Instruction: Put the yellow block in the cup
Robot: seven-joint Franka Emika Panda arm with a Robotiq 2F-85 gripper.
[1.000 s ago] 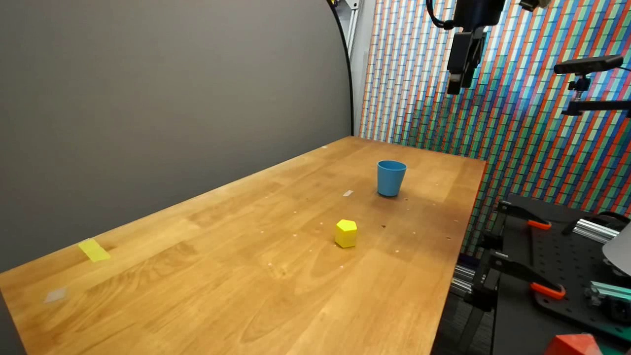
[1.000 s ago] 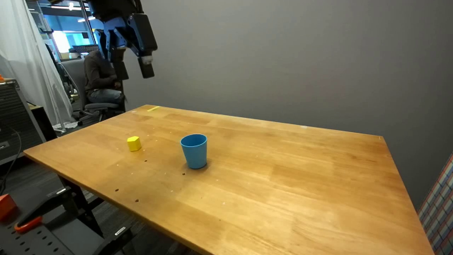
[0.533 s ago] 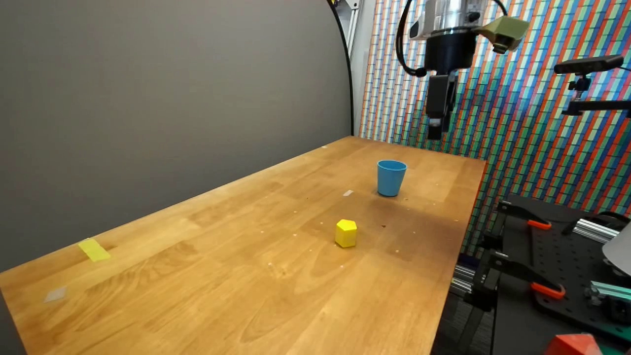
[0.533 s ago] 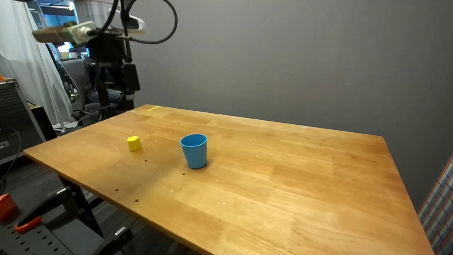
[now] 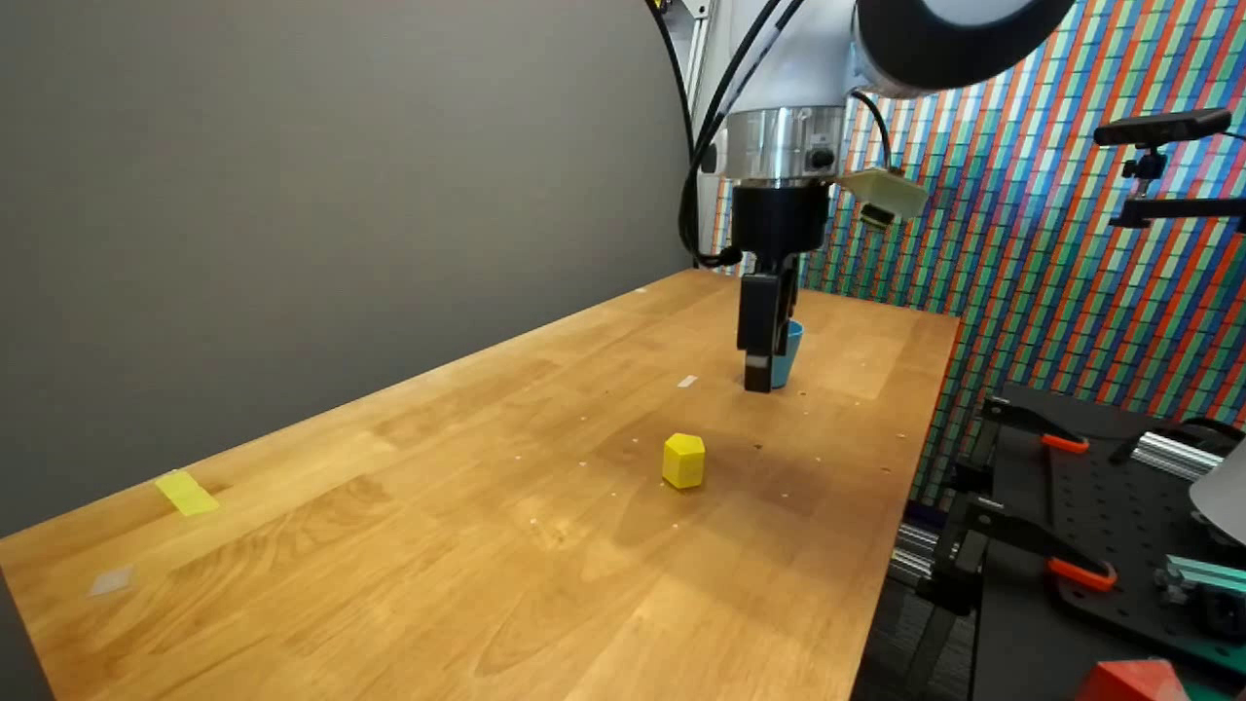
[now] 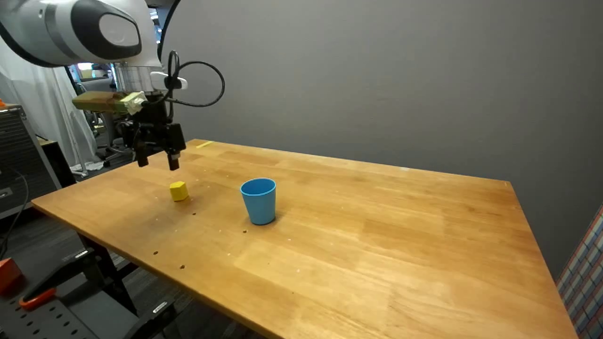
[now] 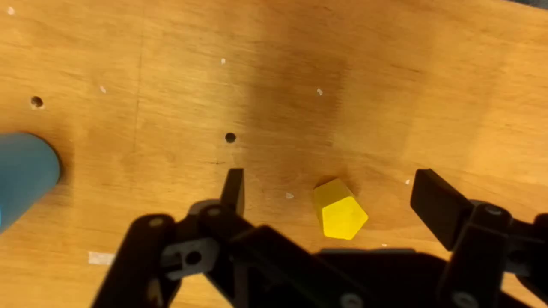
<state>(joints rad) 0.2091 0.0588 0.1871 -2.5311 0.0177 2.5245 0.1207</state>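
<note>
The bright yellow, five-sided block (image 7: 341, 211) stands upright on the brown wooden worktop (image 6: 400, 235), apart from the plain blue, round, tapered cup (image 6: 258, 203). The black fingers (image 7: 441, 207) are spread wide above the worktop with nothing held; in the wrist view the block shows between them, with room on both sides. It is probably light and stiff, with little risk of crushing; its material cannot be told, and the smooth-looking sides may slip. The best hold is likely low on those sides. A flat side roughly faces the cup-side finger and a corner points towards its partner, so the block may twist as they close.
</note>
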